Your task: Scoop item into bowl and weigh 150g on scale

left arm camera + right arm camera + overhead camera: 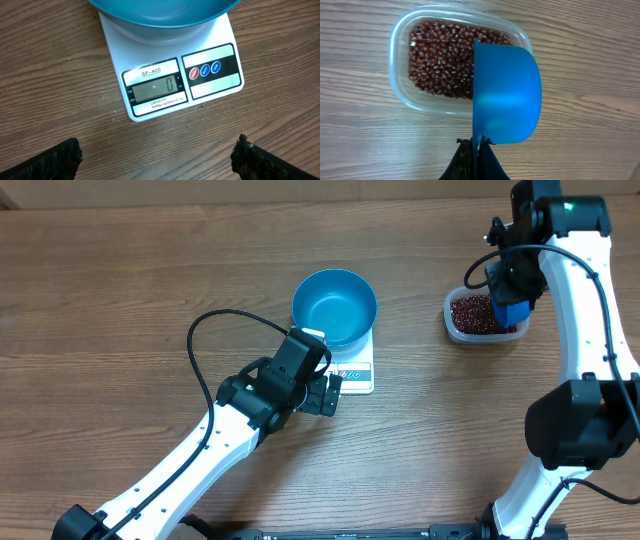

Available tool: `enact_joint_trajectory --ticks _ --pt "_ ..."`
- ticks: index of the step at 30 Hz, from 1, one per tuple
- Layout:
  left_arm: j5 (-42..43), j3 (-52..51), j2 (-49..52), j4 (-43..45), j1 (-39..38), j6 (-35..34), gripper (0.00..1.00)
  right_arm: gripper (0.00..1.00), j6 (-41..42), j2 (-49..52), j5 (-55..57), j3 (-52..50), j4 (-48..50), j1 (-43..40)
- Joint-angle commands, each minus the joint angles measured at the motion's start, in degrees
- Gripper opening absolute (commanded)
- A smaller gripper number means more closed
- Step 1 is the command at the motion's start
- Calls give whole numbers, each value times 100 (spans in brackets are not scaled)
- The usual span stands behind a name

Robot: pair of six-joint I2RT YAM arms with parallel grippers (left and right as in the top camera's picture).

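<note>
While the left gripper point(157, 162) hovers low over the wooden table point(120, 280), just short of the scale point(222, 35), we note its jaws spread wide with nothing between them. Its wrist camera looks straight down at the display point(155, 90), which shows zero. We judge the arm is parked there to read the weight, not to handle anything.

Next out: the blue bowl point(333, 305) sits on the scale's platform and overhangs it on the far side. Its inside shows bare blue, no beans. A zero reading with the bowl aboard suggests the scale is ready for the first load.

Farthest, to the right and well apart from the scale: a clear plastic tub point(400, 75) holding the red-brown beans point(440, 55) in a loose layer. The right gripper point(476, 150) is clenched on the thin handle of a small blue scoop point(507, 100). The scoop hangs over the tub's right half, its edge towards the beans. We cannot tell whether it touches them or carries any.

Judgement: scooping is only at its start, and all of the weighing is left.
</note>
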Motion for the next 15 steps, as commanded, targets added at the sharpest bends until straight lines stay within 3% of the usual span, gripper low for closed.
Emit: enact_joint_trajectory --ticks 1,15 --pt "-48 -66 -33 0 22 92 99 4 63 164 431 -4 46 4" --pt "-48 -66 -33 0 22 92 100 4 39 540 640 -4 140 173"
